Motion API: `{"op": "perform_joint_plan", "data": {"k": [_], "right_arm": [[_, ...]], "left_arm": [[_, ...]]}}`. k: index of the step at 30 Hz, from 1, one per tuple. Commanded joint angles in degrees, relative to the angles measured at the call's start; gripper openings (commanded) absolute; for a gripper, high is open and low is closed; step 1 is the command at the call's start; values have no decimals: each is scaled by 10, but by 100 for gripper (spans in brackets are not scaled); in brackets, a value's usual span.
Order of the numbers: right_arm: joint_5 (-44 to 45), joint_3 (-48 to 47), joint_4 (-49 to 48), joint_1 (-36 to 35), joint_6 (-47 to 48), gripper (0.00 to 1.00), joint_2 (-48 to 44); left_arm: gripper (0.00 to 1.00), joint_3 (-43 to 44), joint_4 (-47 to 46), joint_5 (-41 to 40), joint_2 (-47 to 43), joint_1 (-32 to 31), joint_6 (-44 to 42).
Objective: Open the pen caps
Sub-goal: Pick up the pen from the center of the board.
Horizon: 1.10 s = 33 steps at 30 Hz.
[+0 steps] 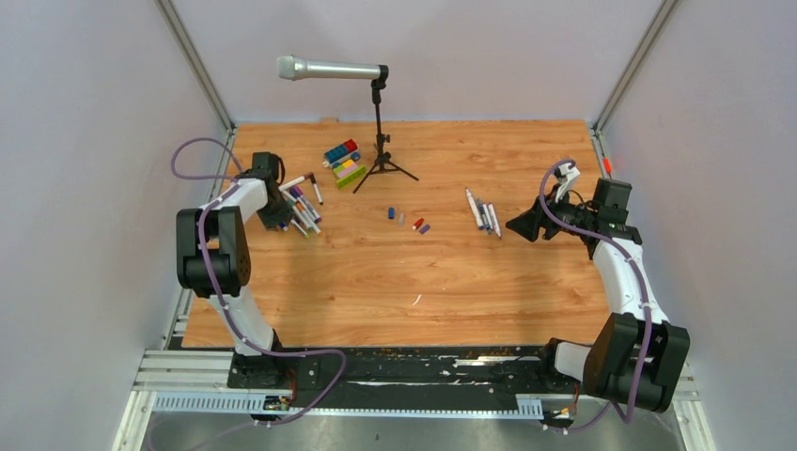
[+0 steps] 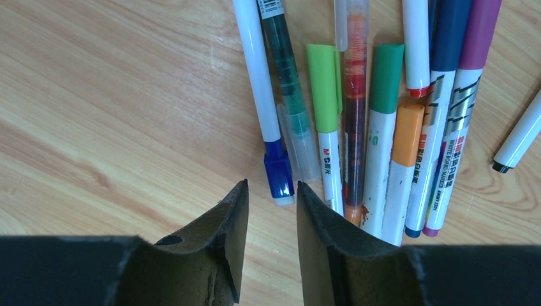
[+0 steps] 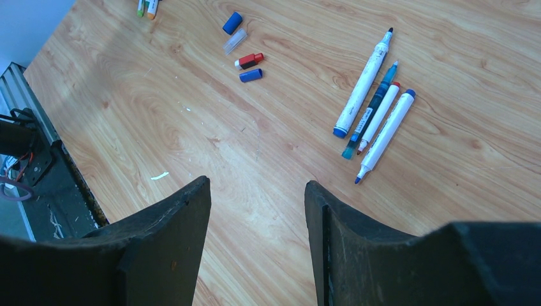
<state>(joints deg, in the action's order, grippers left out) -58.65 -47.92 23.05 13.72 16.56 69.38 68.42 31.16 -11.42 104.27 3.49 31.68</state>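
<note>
A bunch of capped pens [image 1: 303,209] lies at the left of the table, and my left gripper [image 1: 280,221] is down at its near end. In the left wrist view they lie side by side, with lime [image 2: 323,86], green [image 2: 387,76] and orange [image 2: 408,134] pen caps. The blue cap [image 2: 279,175] of a white pen reaches just into the mouth of my left gripper [image 2: 272,185], which is open and touches nothing. My right gripper [image 3: 256,183] hangs open over bare wood, near several uncapped pens [image 3: 373,108]. Loose caps [image 3: 249,60] lie mid-table.
A silver microphone [image 1: 331,69] on a black tripod stand [image 1: 381,141] is at the back centre. Coloured toy blocks [image 1: 344,160] lie to its left. A white scrap [image 3: 159,175] lies near the table's front edge [image 1: 376,346].
</note>
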Motion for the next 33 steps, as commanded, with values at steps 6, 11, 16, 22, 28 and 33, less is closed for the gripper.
{"op": "perform_joint_plan", "data": {"k": [6,11,16,22,28,33], "right_arm": [[-20,-2,-17,6,4,57,-3],[-20,-2,-17,7,4,57,-4],[-21,-3,-17,8,4,57,-4],[-22,-3,-16,9,4,57,-4],[-23,-3,-16,10,4,57,-5],[-24,-3,-16,12,4,57,-6]], "left_arm": [[37,12,0,-5,6,8,-3],[36,10,-1,-5,8,14,-3],[36,10,0,1,13,19,-5],[37,6,2,0,20,22,-1],[37,4,-1,-3,25,29,1],[28,1,-2,-2,24,34,-1]]}}
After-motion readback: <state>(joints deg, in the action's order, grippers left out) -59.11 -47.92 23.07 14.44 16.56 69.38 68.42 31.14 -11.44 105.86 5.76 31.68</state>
